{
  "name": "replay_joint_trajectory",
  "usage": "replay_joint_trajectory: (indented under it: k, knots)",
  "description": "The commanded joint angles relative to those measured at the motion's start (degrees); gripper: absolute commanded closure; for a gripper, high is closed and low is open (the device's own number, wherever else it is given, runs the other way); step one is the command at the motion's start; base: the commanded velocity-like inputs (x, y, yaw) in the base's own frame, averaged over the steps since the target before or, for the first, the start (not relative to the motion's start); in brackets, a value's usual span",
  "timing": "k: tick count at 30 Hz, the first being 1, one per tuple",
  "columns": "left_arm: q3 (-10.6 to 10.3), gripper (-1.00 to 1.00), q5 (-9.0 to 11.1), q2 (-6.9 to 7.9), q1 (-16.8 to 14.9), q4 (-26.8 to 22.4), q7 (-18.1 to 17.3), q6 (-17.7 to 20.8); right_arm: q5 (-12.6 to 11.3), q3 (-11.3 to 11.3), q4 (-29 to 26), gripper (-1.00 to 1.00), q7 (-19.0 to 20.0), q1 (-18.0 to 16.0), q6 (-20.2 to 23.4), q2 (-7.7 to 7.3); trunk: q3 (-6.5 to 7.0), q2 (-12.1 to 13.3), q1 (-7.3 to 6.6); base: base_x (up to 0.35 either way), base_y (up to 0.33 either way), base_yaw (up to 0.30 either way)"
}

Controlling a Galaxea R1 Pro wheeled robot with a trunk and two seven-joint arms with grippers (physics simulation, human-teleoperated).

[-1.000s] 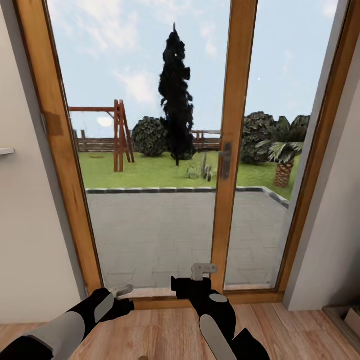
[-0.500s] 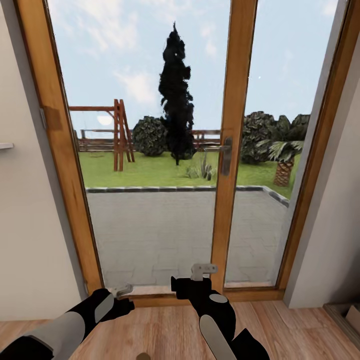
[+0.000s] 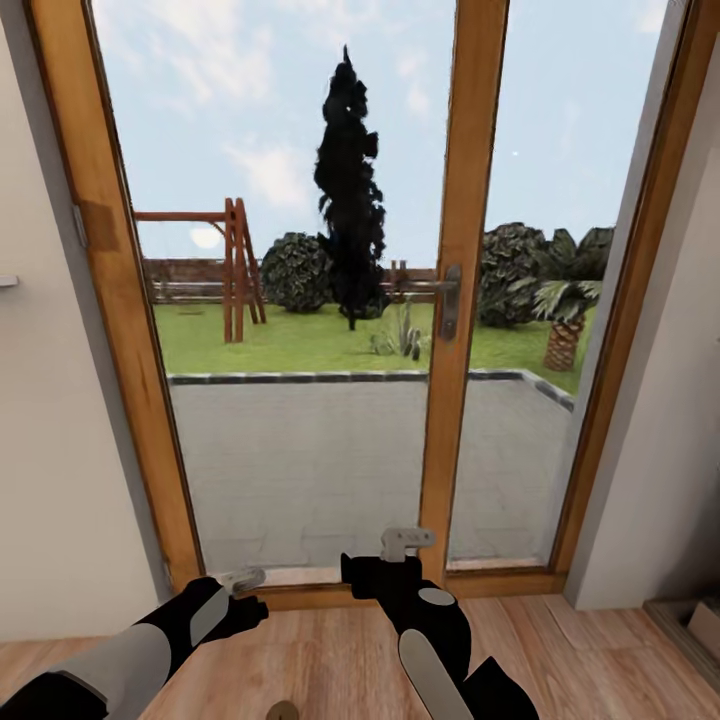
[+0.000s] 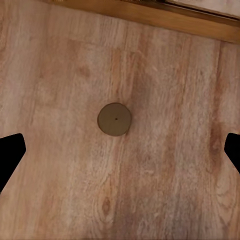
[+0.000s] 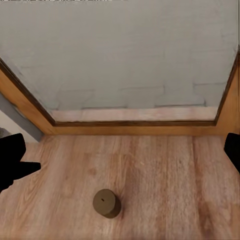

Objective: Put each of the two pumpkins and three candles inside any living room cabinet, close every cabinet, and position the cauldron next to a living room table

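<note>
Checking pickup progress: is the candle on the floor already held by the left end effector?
No. In the left wrist view the candle stands alone on the wooden floor, apart from both dark fingertips.

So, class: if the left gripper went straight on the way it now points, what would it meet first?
Probably the candle. In the left wrist view it stands on the wooden floor, nearly centred between the open left gripper fingers. Depth is unclear; slightly off, it would meet the floor.
</note>
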Motion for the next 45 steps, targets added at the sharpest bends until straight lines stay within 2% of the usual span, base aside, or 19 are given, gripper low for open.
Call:
replay_joint_trajectory:
  k: [1, 17, 25, 31, 39, 45]
  knots:
    - [-0.36, -1.00, 0.62, 0.05, 0.02, -0.20, 0.67, 0.20, -0.55, 0.08, -0.04, -1.00, -0.57, -0.07, 0.09, 0.00, -0.19, -0.45, 0.22, 0.000, 0.000, -0.173]
    - [-0.69, -1.00, 0.69, -0.02, 1.18, -0.19, 5.50, -2.11, -0.60, 0.00, -0.03, -1.00, -0.55, -0.07, 0.09, -0.07, -1.95, -6.87, 3.74, 0.000, 0.000, -0.209]
    - [-0.71, -1.00, 0.71, -0.13, 1.51, -0.19, 6.08, -2.61, -0.60, 0.03, -0.03, -1.00, -0.55, -0.07, 0.11, 0.00, -2.87, -10.07, 5.49, 0.000, 0.000, -0.198]
    - [-0.66, -1.00, 0.77, -0.14, 1.53, -0.19, 6.34, -2.73, -0.60, 0.04, -0.03, -1.00, -0.55, -0.07, 0.14, 0.01, -3.84, -12.48, 6.81, 0.000, 0.000, -0.054]
    - [-0.55, -1.00, 1.07, -0.05, 1.54, -0.19, 11.61, -4.04, -0.60, 0.05, 0.05, -1.00, -0.55, -0.07, 0.17, 0.01, -5.27, -15.69, 8.57, 0.000, 0.000, -0.005]
    - [-0.58, -1.00, 1.08, -0.08, 2.65, -0.19, 12.42, -4.26, -0.60, 0.05, 0.04, -1.00, -0.55, -0.07, 0.18, 0.01, -6.34, -18.10, 9.89, 0.000, 0.000, 0.000]
